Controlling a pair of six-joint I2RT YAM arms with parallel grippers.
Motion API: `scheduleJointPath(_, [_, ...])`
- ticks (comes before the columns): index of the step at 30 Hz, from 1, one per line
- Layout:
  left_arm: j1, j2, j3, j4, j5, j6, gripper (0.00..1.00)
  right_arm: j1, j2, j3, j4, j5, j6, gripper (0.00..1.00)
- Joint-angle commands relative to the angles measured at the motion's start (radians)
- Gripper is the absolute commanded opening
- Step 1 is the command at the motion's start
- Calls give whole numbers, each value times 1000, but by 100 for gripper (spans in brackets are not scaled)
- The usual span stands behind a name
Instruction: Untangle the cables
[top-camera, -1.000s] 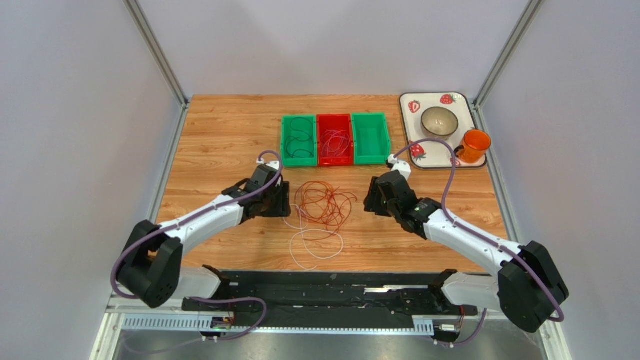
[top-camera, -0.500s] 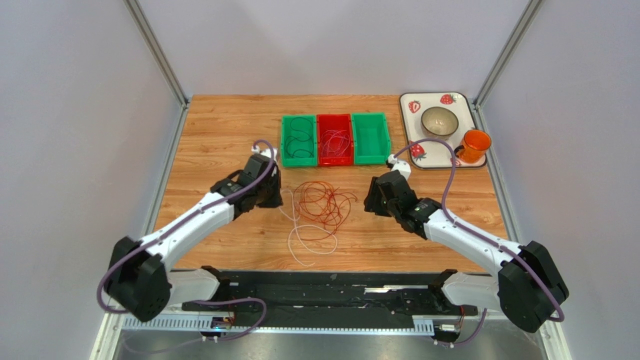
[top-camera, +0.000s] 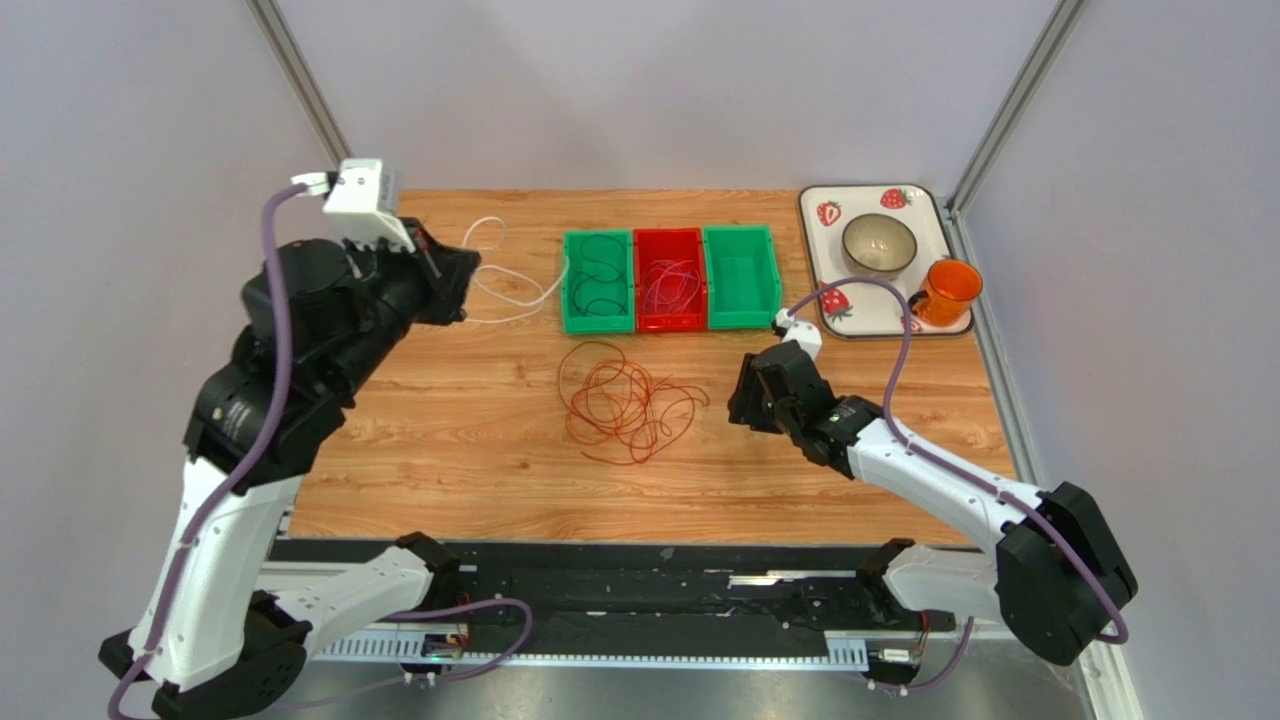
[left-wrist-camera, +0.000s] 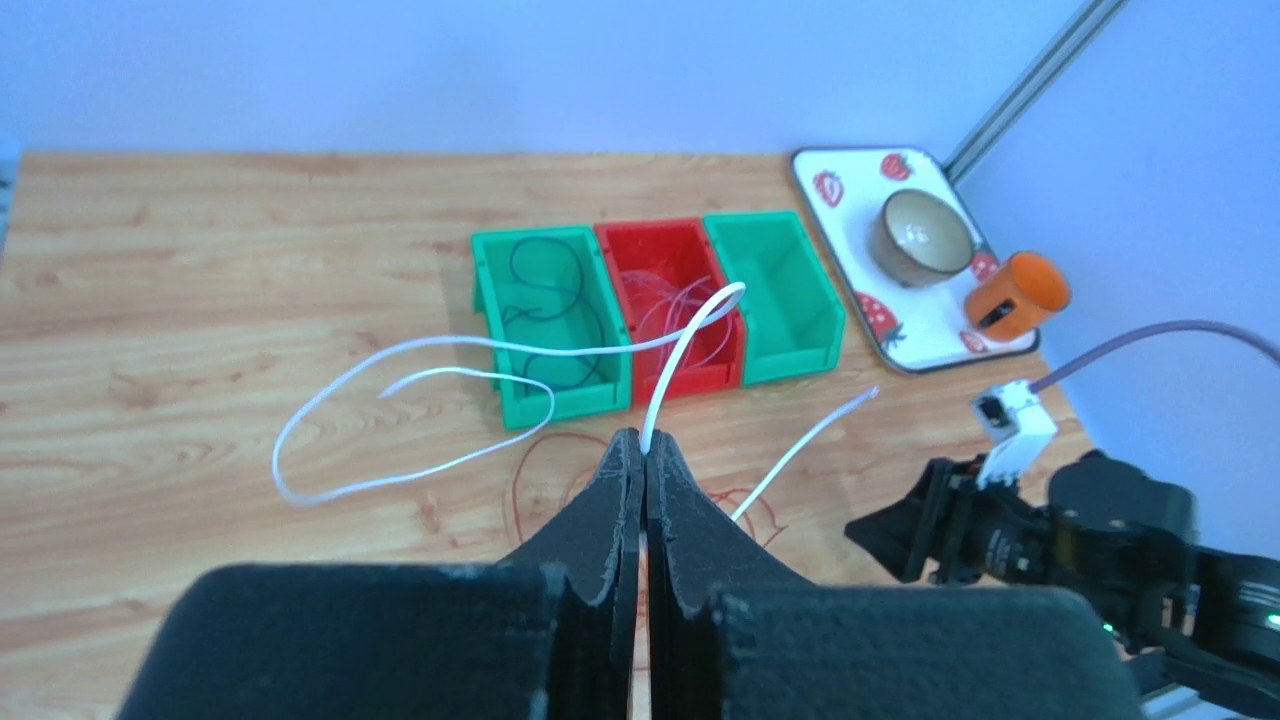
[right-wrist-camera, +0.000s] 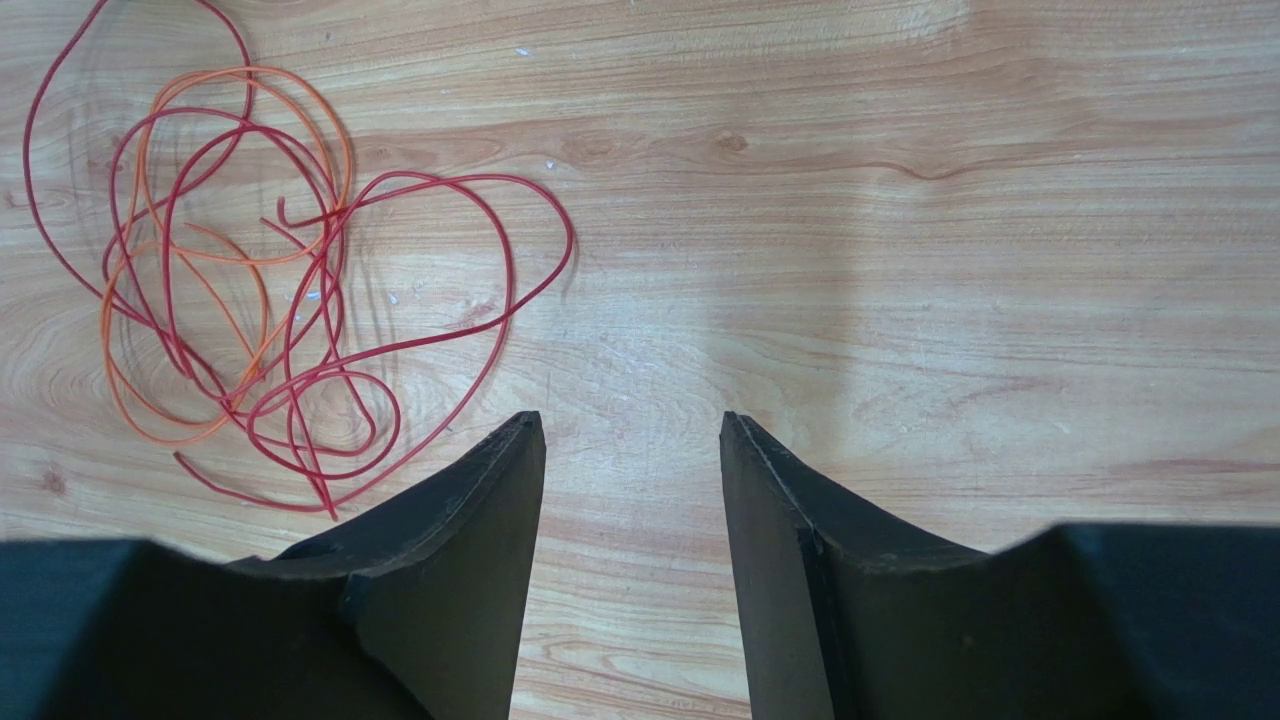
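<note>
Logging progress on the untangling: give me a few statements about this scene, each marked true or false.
1. The left gripper is shut on a white cable. True.
2. The right gripper grips the red cables. False: it is open over bare table, beside them.
3. All three bins hold cables. False: the right-hand green bin is empty.
4. A dark cable lies in the left-hand green bin. True.

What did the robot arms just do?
The left gripper shut on the thin white cable, then swung up and back to the far left, pulling it clear of the red-and-orange cable tangle. The tangle barely shifted; the open right gripper stayed put.
</note>
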Motion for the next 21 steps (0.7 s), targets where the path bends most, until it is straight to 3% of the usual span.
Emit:
scheduleJointPath(1, [0,-2,119,-58,38,81,0,-2,-10,11,36,17,1,50])
scheduleJointPath(8, [0,-40,54,69,57,136,0,-2,-13,8,36,17,2,50])
scheduleJointPath(11, [0,-49,12,140,-14,153,0,-2,-16,6,35,17,2,50])
scheduleJointPath(21, [0,121,153,230,-40,182,0,-2,-27,-2,41,19,4,50])
